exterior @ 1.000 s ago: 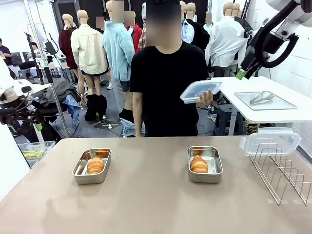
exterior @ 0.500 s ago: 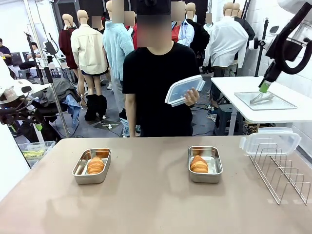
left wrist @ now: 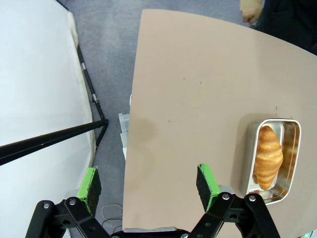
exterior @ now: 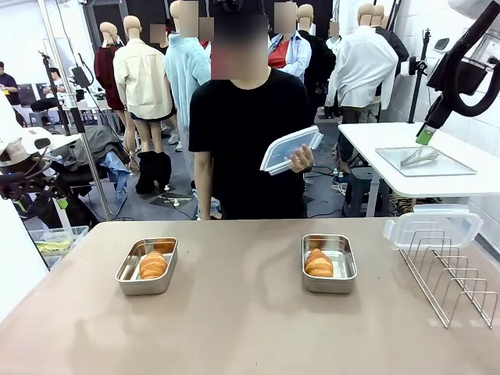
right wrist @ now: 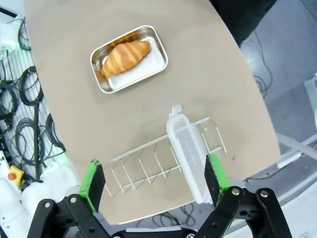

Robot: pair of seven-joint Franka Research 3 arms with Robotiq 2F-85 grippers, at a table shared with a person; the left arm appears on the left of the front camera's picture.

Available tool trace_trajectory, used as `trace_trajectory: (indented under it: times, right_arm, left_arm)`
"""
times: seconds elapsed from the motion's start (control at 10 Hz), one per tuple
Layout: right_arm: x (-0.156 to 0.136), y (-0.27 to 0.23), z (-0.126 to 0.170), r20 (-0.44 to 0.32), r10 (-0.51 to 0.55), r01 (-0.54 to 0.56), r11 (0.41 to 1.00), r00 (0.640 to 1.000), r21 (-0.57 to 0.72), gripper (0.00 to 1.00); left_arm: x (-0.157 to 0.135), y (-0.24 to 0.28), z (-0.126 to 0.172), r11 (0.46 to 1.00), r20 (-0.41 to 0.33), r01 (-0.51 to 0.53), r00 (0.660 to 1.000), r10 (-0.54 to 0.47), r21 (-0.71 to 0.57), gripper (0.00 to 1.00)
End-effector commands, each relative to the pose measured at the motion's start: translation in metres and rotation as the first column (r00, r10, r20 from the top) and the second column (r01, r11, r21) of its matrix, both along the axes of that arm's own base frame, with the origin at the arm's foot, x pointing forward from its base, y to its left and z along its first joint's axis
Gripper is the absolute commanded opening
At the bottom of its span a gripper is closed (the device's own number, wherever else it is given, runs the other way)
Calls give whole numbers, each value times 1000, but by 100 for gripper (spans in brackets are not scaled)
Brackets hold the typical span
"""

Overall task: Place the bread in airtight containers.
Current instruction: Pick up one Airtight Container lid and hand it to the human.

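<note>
**A:** Since a second ago, the person has stepped left, carrying a clear lid [exterior: 290, 149] in one hand [exterior: 301, 160], and the right arm's tip has moved farther right.

**B:** How far along is the job?

**A:** Left to right: the left jaws hang spread wide and empty above the edge of the desk [exterior: 250, 328]. The left tin [exterior: 146, 266] holds a roll [exterior: 153, 265] and has no lid on. The right tin [exterior: 329, 263] holds the other roll [exterior: 318, 262] and is also uncovered. A second lid [exterior: 432, 226] leans on the wire rack [exterior: 453, 285]. The right jaws, high above that rack, gape wide with nothing in them.

**B:** So the bread is in, and I'd judge only the lids remain. Any print?

**A:** None I can read on the tins or lids.
</note>
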State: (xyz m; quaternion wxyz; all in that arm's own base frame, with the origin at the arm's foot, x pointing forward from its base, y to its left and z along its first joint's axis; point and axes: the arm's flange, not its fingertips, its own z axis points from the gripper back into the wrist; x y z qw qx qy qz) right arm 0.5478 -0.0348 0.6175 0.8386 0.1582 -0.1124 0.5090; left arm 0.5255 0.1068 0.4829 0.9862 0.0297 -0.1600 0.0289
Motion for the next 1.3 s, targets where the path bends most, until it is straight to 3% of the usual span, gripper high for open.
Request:
trace_trajectory:
  times: [0.0,1.2]
  right_arm:
    - [5,4,-2,3,-16,16,1000,1000,5,100]
    - [5,4,-2,3,-16,16,1000,1000,5,100]
  left_arm:
    - [-1,0,2,1000,1,-11,1000,11,16,100]
    - [-1,0,2,1000,1,-11,1000,11,16,100]
